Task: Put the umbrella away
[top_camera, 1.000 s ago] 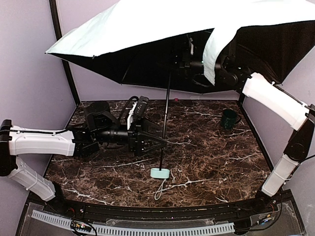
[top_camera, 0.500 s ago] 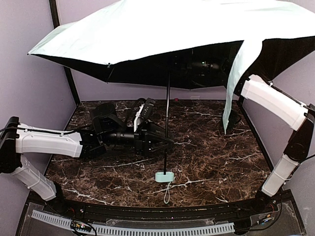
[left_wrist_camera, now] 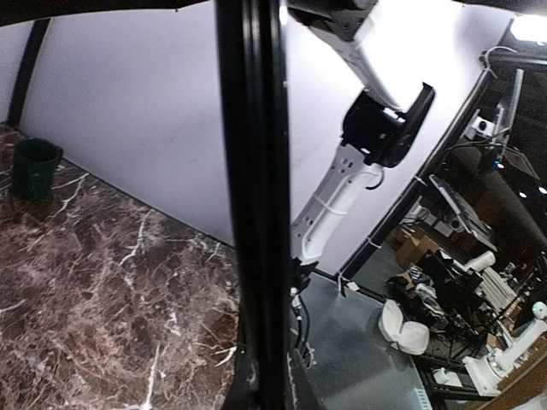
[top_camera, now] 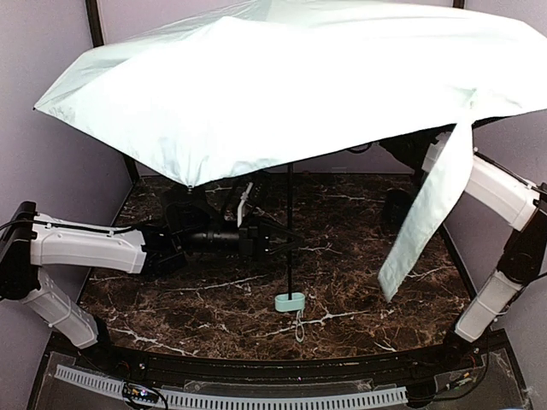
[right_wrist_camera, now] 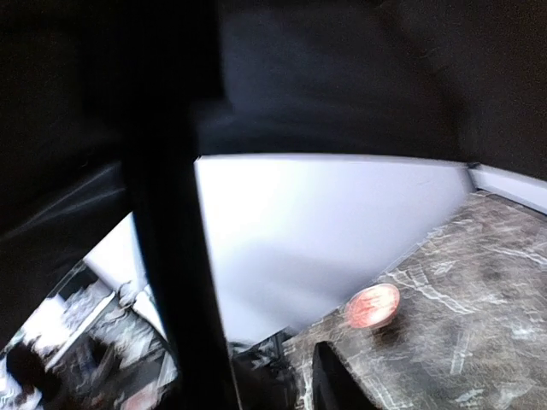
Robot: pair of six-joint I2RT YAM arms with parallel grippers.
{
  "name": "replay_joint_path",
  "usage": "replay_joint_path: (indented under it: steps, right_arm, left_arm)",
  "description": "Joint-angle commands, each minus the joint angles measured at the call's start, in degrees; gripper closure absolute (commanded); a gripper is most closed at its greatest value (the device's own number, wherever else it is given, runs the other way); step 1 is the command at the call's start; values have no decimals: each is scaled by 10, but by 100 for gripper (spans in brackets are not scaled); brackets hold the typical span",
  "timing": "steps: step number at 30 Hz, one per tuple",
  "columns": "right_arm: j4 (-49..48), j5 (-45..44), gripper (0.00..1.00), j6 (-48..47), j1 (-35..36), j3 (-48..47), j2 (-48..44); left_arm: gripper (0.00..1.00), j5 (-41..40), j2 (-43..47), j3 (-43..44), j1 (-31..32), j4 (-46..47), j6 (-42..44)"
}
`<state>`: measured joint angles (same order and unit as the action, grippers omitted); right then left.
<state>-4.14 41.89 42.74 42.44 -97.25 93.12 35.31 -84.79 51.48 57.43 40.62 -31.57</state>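
Barely begun: pale mint-green fabric umbrella (top_camera: pixel 282 94) fully open, its thin dark shaft (top_camera: pixel 290 213) clenched between left gripper's (top_camera: pixel 289 242) fingers; right gripper's grip cannot be told.

Over the table (top_camera: pixel 359 282), umbrella (top_camera: pixel 291 94) upright at centre, left gripper (top_camera: pixel 289 242) on its shaft, mug (left_wrist_camera: pixel 34 168) rear right

The desk (top_camera: pixel 385 316) has a dark brown marble top veined in white. Along its near side run a black rim (top_camera: pixel 256 366) and a white slotted strip (top_camera: pixel 256 398). Pale lilac walls (top_camera: pixel 47 162) close it in at left, back and right, with a black post (top_camera: pixel 92 21) in the back left corner. In the left wrist view, past the wall's end, lies a cluttered workroom (left_wrist_camera: pixel 461 265) with stands and cardboard boxes (left_wrist_camera: pixel 416 249). A bright light (left_wrist_camera: pixel 530 30) glares at top right.
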Motion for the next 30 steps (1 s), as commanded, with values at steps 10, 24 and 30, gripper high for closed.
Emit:
replay_joint_path:
  steps: [10,24,30]
  right_arm:
    - [-1,-424,42,-7,64,131,-88]
    - [-84,-375,100,44,59,136,-47]
    - [-205,-225,100,102,33,153,-55]
  left_arm:
    - [100,-330,56,145,34,-341,154]
    - [98,-372,47,187,54,-421,207]
    - [47,-297,109,94,53,-314,222]
